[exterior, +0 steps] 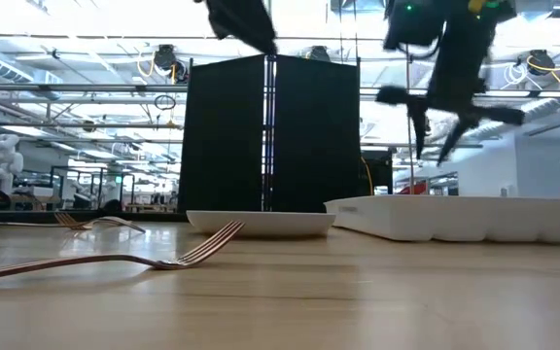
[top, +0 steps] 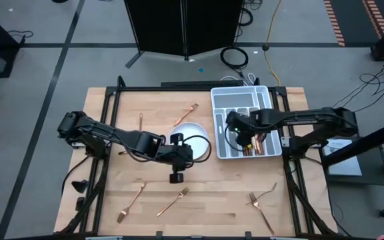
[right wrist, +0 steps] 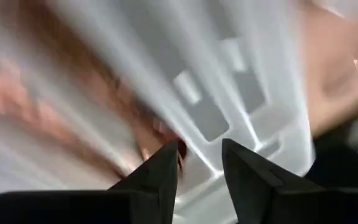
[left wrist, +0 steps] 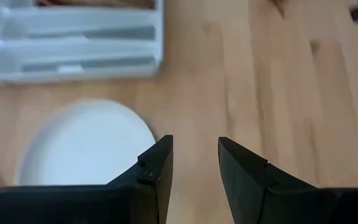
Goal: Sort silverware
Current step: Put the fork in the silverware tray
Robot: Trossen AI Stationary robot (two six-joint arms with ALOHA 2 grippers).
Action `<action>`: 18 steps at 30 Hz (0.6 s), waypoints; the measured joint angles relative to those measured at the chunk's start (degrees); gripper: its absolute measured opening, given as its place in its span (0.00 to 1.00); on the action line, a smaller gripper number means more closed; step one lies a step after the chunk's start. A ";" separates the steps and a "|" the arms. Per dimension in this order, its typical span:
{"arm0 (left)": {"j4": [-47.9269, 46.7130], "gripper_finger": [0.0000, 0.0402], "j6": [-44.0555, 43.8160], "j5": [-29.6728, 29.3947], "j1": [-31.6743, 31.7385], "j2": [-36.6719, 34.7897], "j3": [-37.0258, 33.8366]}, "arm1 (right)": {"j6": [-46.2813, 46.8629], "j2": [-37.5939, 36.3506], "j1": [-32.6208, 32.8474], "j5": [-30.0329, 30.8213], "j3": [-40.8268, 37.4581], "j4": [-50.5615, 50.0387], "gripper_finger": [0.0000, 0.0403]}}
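Note:
The silverware is slim copper pieces. Forks [top: 173,201] [top: 262,197] and a spoon [top: 132,200] lie flat near the table's front, and a fork [top: 187,111] lies behind the round white plate [top: 193,130]. More copper pieces [top: 259,147] lie in the near end of the white tray [top: 240,100]. My right gripper [top: 241,138] [right wrist: 199,163] hangs open over that end of the tray with nothing between its fingers. My left gripper [top: 182,160] [left wrist: 194,163] stands open above the wood beside the plate [left wrist: 86,146].
Two more copper pieces lie left of the plate. In the low view a fork [exterior: 115,259] lies close in front, with the plate [exterior: 261,224] and the tray [exterior: 465,219] behind it. Bare wood stretches between the plate and the front forks.

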 joint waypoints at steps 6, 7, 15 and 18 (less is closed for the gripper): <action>-15.29 0.31 -4.79 2.46 -0.74 -0.08 -0.01 | 61.91 -1.99 4.06 -1.35 5.86 -1.08 0.27; -18.18 0.31 -5.92 1.26 -0.97 -0.12 -0.28 | 69.23 -2.05 4.54 -3.42 6.91 -2.74 0.27; -14.69 0.31 -10.43 3.37 4.04 -14.04 -18.45 | 101.43 -5.52 15.49 -22.03 6.41 -4.71 0.27; -12.16 0.31 -11.41 7.80 8.00 -20.71 -26.07 | 111.74 -7.44 21.46 -18.42 4.60 -4.48 0.27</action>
